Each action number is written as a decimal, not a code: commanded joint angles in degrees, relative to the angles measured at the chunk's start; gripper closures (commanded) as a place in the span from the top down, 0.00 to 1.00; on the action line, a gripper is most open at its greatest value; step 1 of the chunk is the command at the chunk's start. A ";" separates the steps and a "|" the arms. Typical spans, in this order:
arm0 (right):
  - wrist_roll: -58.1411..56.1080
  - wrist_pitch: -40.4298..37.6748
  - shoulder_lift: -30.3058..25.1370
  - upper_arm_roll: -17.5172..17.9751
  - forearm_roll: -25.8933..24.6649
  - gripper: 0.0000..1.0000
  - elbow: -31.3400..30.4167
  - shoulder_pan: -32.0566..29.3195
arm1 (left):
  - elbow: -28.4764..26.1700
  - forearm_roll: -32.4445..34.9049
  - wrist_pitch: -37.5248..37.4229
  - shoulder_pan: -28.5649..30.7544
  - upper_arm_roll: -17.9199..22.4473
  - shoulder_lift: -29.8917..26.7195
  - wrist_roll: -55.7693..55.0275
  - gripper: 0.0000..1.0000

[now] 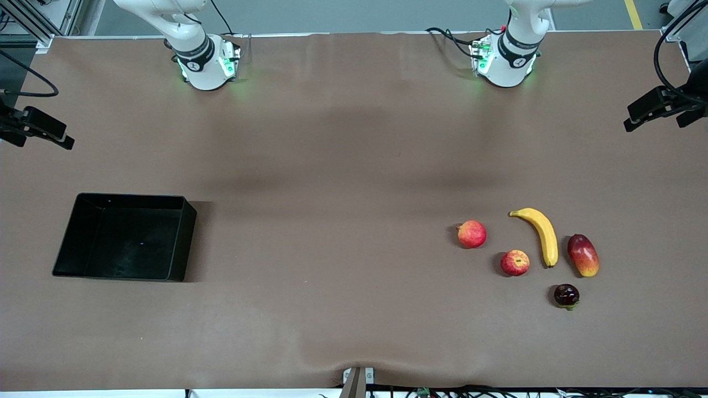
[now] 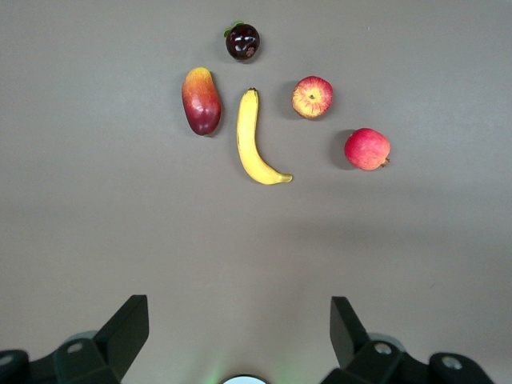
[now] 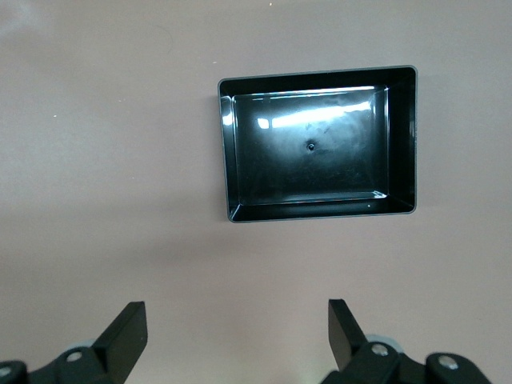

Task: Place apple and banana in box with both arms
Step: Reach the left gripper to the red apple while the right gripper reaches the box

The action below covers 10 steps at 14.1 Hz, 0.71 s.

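**Both claws apart above the bench, fruit and tray untouched**

The small round red apple with yellowish streaks (image 1: pixel 515 262) lies on the brown bench toward the left arm's end, in the half nearer the front camera. The long curved yellow banana with dark tips (image 1: pixel 539 234) lies just beside it, toward the left arm's end, not touching it. A slightly larger pinkish-red round fruit with a small nub (image 1: pixel 472 234) sits a little farther from the front camera than the apple and toward the right arm's end of it. An oblong red-yellow mango (image 1: pixel 583 255) lies beside the banana, toward the bench's left-arm edge. A small dark glossy fruit with a green stalk (image 1: pixel 566 295), perhaps a plum, is the nearest of the group to the front edge.

The shallow rectangular black plastic box with a glossy inside (image 1: pixel 182 237) stands well apart from the fruit, near the bench's right-arm edge, with nothing in it.

The left gripper (image 2: pixel 240 328) hangs above bare bench with its fingers (image 2: pixel 128 324) wide apart, holding nothing, the fruit group in its view. The right gripper (image 3: pixel 238 330) likewise hangs with fingers (image 3: pixel 128 328) spread and holding nothing, looking down on the box (image 3: pixel 404 144).
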 commanded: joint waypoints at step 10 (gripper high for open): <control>-0.16 0.73 3.20 0.10 0.54 1.00 0.39 -0.06 | 3.41 1.27 12.66 -1.45 -0.05 15.34 -2.25 1.00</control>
